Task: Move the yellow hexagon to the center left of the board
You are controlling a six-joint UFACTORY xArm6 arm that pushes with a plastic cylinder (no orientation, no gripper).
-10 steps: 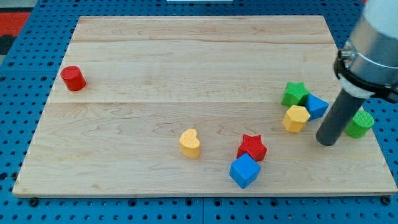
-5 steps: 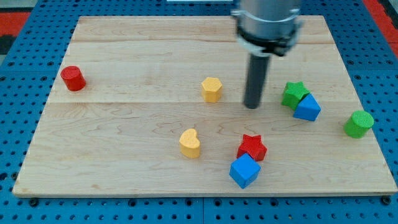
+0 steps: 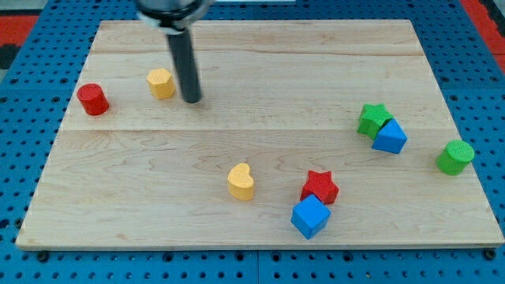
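The yellow hexagon (image 3: 161, 83) lies on the wooden board (image 3: 260, 55) at the upper left. My tip (image 3: 192, 100) stands just to its right, a small gap apart. The red cylinder (image 3: 93, 99) sits left of the hexagon near the board's left edge.
A yellow heart (image 3: 241, 181) lies at lower centre. A red star (image 3: 319, 187) and a blue cube (image 3: 310, 216) touch at lower right of centre. A green star (image 3: 373, 119) and a blue triangle (image 3: 390, 136) touch at the right. A green cylinder (image 3: 455, 157) sits near the right edge.
The yellow hexagon has slid from the right side across the board to the upper left, with my tip following on its right. The blue triangle has shifted slightly left and turned; the other blocks have not moved.
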